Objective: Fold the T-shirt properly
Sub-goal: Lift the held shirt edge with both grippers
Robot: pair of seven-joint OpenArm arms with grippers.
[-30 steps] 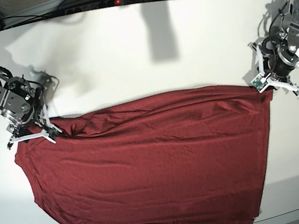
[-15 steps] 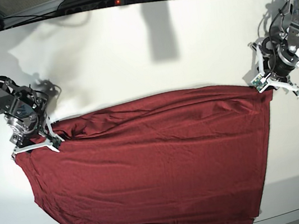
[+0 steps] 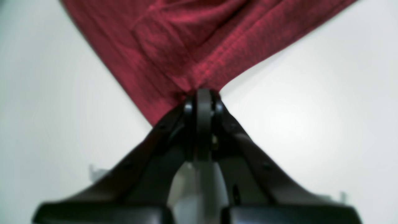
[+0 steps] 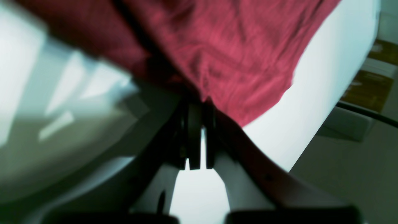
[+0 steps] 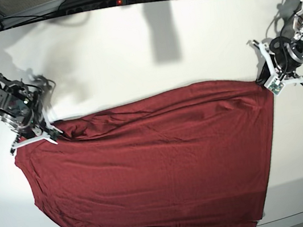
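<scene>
My right gripper [image 5: 29, 133] has snapped shut on the shirt [image 5: 154, 165] corner. My left gripper [image 5: 272, 84] still holds its corner.

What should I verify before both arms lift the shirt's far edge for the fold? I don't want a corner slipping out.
1. Left gripper shut on the T-shirt corner: ok, cloth bunches into closed jaws.
2. Right gripper shut on its corner: ok, jaws closed with fabric at the tips.
3. Depth of each grip: cannot tell, wrist views are blurred.
4. Far edge taut between the grippers: not ok, wrinkles show near the right gripper.
5. Near hem fully on the table: not ok, it hangs over the front edge.
</scene>
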